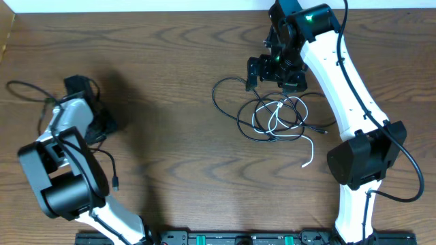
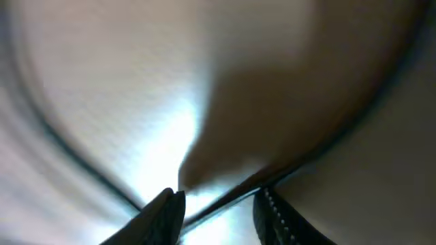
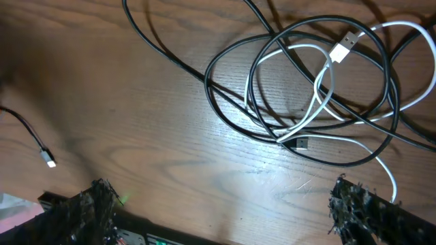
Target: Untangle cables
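Cables [image 3: 344,47] tangled beneath right tool [image 1: 274,76], jaws wide apart.

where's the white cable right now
In the overhead view, the white cable lies on the table's right side, looped into the black cables just below the right end effector, its loose end trailing toward the right arm's base.

Even overhead light, left wrist blurred, glary
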Available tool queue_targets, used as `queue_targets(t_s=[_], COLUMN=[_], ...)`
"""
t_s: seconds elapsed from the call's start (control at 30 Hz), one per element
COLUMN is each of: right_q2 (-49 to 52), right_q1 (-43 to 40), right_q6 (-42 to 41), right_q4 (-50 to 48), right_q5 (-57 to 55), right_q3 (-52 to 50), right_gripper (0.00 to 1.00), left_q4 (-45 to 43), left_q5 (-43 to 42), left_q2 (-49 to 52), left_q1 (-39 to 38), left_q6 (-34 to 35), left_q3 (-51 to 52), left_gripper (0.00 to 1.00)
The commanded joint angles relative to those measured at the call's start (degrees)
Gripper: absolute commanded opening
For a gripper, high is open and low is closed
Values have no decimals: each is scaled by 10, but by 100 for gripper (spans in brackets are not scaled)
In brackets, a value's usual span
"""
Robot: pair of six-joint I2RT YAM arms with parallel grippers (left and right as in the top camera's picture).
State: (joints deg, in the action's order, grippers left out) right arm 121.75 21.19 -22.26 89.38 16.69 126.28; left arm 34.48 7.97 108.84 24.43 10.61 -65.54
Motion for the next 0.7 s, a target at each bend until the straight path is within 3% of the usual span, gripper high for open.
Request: queue_targets(t_s=[0.0, 0.13, 0.3, 0.67], right_q2=[-19, -19, -19, -19], right_q1=[3, 3, 3, 3], right_q6=[7, 7, 7, 7], right_q4=[2, 2, 2, 2], right_q5=[-1, -1, -1, -1], right_q3=[5, 5, 5, 5], right_gripper=[99, 99, 99, 99], left_q4=[20, 22, 28, 105], left_q5=[63, 63, 63, 45], left_q2=[42, 42, 40, 0], left_q1=[66, 125, 178, 187], left_q6=[39, 57, 63, 66], left_q3=[22, 21, 0, -143], left_gripper=[32, 21, 15, 13])
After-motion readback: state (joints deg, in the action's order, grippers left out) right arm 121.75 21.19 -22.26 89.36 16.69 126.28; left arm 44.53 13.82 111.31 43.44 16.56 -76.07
